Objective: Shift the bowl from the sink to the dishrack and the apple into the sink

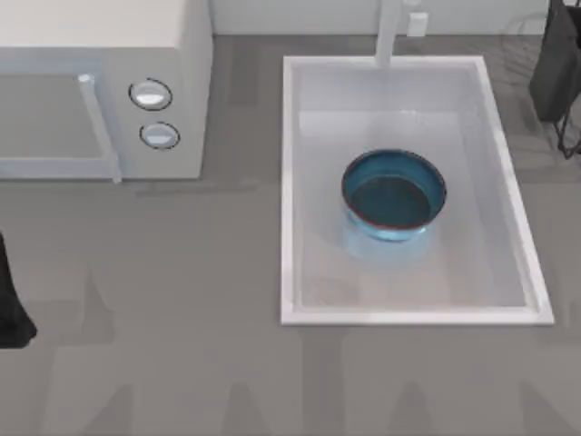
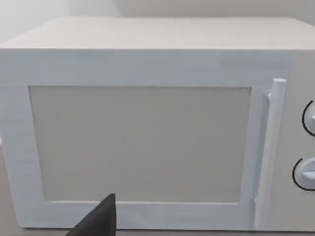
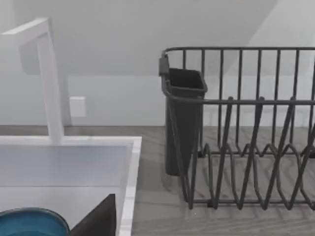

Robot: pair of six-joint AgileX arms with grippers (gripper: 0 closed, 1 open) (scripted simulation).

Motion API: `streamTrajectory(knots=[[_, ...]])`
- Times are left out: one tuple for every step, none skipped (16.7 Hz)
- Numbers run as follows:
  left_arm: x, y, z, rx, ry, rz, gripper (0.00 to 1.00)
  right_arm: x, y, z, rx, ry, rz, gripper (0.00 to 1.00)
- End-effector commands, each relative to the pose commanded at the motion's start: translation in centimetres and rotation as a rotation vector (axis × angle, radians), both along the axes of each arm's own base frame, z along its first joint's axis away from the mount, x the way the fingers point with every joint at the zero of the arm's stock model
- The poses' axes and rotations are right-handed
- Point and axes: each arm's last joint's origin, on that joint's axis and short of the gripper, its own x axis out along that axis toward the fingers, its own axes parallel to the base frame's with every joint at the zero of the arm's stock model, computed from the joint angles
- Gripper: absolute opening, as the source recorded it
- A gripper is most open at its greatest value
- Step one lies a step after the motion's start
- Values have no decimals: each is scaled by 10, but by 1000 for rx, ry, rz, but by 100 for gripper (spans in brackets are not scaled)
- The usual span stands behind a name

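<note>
Top view: a round glossy blue bowl (image 1: 394, 195) with a dark teal interior and thin reddish-brown rim sits upright inside the large white rectangular recessed sink (image 1: 289, 191), roughly at the basin's middle and apart from all four walls. A pale faucet (image 1: 388, 32) rises at the sink's far rim. To the left of the sink, on the grey wood-grain countertop (image 1: 182, 363), stands a white box-shaped microwave (image 1: 109, 54) with two round knobs (image 1: 151, 94) and a vertical bar handle; no lettering or brand mark can be read on it. A dark wire dishrack (image 1: 558, 64) stands at the top right corner, beyond the sink.

Left wrist view: the microwave's door fills the frame, with a dark finger (image 2: 98, 221) of the left gripper at the lower edge; how far this gripper is open cannot be told, and nothing is seen in its hold.

Right wrist view: the dishrack, with a dark cutlery cup (image 3: 183, 118) at its corner, stands beside the sink; a dark finger (image 3: 98, 219) of the right gripper lies near the bowl's rim. Its opening cannot be told either.
</note>
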Motion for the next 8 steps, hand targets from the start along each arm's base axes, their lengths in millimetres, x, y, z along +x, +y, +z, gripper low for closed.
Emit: streamTrajectory(knots=[[0, 0, 0, 0, 0, 0, 100, 0, 0, 0, 0, 0, 0, 100], [0, 0, 0, 0, 0, 0, 100, 0, 0, 0, 0, 0, 0, 100], [0, 0, 0, 0, 0, 0, 100, 0, 0, 2, 0, 3, -1, 100], [0, 0, 0, 0, 0, 0, 100, 0, 0, 7, 1, 9, -2, 100], [0, 0, 0, 0, 0, 0, 100, 0, 0, 13, 2, 18, -3, 100], [0, 0, 0, 0, 0, 0, 100, 1, 1, 22, 4, 32, -3, 100], [0, 0, 0, 0, 0, 0, 100, 3, 2, 34, 7, 49, -1, 100], [0, 0, 0, 0, 0, 0, 100, 6, 3, 48, 9, 71, 2, 100]])
